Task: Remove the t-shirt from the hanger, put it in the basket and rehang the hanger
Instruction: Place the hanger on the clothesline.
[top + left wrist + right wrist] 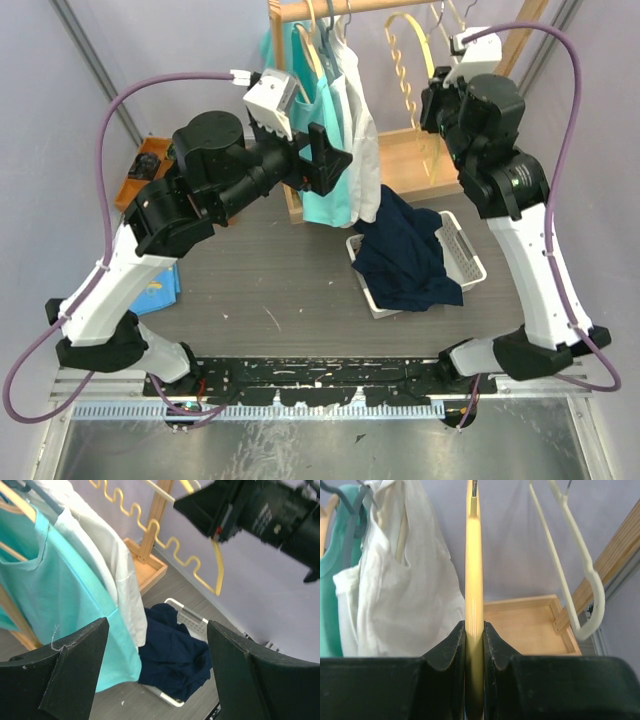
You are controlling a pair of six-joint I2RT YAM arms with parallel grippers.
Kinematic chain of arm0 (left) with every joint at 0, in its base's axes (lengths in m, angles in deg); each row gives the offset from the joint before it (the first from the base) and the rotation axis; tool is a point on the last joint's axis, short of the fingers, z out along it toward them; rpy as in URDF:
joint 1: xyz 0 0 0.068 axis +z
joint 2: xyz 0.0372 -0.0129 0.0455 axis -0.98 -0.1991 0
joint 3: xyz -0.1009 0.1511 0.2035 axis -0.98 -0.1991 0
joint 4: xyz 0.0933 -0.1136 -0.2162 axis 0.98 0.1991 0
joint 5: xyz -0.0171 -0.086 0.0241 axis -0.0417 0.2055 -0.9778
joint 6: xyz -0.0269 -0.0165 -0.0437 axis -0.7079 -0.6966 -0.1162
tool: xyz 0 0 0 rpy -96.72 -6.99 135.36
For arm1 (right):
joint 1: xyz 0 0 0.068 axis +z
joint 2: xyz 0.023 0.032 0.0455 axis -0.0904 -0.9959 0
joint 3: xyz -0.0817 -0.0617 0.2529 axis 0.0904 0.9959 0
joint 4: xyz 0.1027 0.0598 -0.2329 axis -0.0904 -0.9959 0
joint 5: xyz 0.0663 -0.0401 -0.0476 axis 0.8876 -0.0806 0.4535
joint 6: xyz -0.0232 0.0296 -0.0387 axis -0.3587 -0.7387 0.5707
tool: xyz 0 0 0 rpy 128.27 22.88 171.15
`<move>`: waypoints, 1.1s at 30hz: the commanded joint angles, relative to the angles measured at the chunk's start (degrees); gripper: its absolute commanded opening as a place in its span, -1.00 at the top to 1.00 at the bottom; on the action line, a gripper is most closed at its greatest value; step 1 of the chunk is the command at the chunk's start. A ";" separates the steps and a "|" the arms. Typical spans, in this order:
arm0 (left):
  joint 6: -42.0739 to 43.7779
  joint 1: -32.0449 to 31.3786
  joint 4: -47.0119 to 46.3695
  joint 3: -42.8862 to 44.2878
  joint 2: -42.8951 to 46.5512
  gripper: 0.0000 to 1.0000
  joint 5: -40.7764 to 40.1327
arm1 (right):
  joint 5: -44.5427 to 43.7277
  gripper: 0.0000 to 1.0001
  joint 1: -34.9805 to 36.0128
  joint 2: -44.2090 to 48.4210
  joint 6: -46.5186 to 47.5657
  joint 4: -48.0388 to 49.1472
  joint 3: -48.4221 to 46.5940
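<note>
We take the wooden rack (405, 162) as our mark. The navy t-shirt (405, 255) lies slumped in the white basket (468, 258) before its base, apparently off the yellow hanger (474, 555). It looks soft and light, best gathered at a bunched fold. All three views show the right gripper (474, 630) clenched on that hanger. The left gripper (157, 632) gapes, released, beside the rack's teal shirt (60, 595).
</note>
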 commanded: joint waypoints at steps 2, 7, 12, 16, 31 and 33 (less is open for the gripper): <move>0.65 0.17 0.49 -3.08 4.12 -0.73 -2.34 | 6.32 0.99 -4.83 -5.16 0.94 4.94 -10.26; 1.01 0.12 0.43 -4.75 6.14 -0.73 -3.56 | 12.15 0.99 -8.70 -9.50 -0.64 4.64 -14.58; 2.29 0.16 0.68 -4.95 6.77 -0.73 -4.44 | 15.58 0.99 -11.32 -11.96 -1.26 5.74 -16.30; 3.16 0.13 0.54 -4.88 6.51 -0.73 -4.98 | 18.48 0.99 -13.45 -13.73 -2.01 5.76 -17.79; 4.92 0.18 -0.61 -4.99 6.25 -0.74 -6.90 | 23.26 0.99 -18.14 -19.13 -4.22 7.04 -20.24; 5.05 0.11 -0.68 -5.18 6.27 -0.73 -7.29 | 23.28 0.99 -18.30 -19.44 -4.42 7.12 -19.94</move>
